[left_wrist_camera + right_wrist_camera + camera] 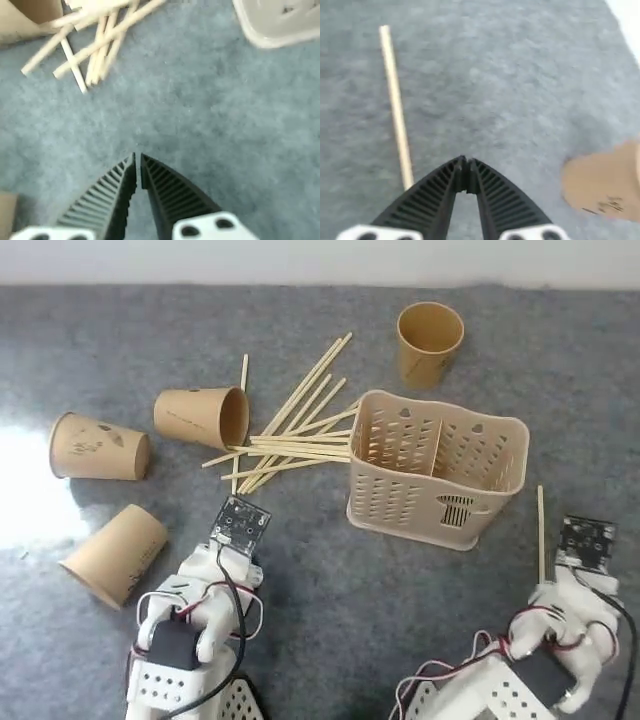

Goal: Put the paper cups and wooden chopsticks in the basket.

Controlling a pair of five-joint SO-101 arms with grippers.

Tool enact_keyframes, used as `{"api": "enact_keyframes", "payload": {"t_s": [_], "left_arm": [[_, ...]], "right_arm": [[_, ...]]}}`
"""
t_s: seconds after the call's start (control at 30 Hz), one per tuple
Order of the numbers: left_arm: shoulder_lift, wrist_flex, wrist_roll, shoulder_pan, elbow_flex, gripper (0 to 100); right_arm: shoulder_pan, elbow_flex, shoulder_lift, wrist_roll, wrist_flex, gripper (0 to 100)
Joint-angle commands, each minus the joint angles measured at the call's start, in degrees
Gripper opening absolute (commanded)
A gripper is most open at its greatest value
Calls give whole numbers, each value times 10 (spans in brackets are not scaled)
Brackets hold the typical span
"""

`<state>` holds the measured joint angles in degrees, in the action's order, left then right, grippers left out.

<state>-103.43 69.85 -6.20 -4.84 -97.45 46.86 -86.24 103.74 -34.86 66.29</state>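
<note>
A beige slotted basket stands right of centre. One paper cup stands upright behind it. Three more cups lie on their sides at the left. Several wooden chopsticks lie fanned between the nearest lying cup and the basket; their ends lie ahead of my left gripper, which is shut and empty over bare mat. A single chopstick lies right of the basket. It runs beside my right gripper, also shut and empty.
The grey felt mat covers the table. The left arm is at the front left, the right arm at the front right. A basket corner shows ahead of the left gripper. A brown cup-like shape lies beside the right gripper.
</note>
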Motion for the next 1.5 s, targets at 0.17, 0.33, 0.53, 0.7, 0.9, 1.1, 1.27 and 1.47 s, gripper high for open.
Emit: {"api": "enact_keyframes", "payload": {"t_s": [0.17, 0.33, 0.53, 0.7, 0.9, 1.1, 1.27, 1.47], "left_arm": [[-5, -78, -9, 50, 10, 23], [-6, -64, -135, 64, 10, 22], [-7, -80, -105, 124, 11, 21], [-7, -93, -84, 144, 12, 21], [-7, -100, -66, 142, 11, 22], [-7, -100, -66, 142, 11, 22], [-7, -100, -68, 144, 11, 22], [-7, -100, -69, 145, 10, 22]], "right_arm": [[87, 117, 0, 24, -22, 64], [91, 172, 0, 70, 19, 131], [95, 200, -3, 61, 25, 102], [94, 269, -95, 61, 28, 102], [91, 432, -312, 83, 73, 101], [95, 510, -430, 64, 80, 101], [142, 587, -548, 56, 84, 101], [196, 703, -748, 17, 108, 97]]}}
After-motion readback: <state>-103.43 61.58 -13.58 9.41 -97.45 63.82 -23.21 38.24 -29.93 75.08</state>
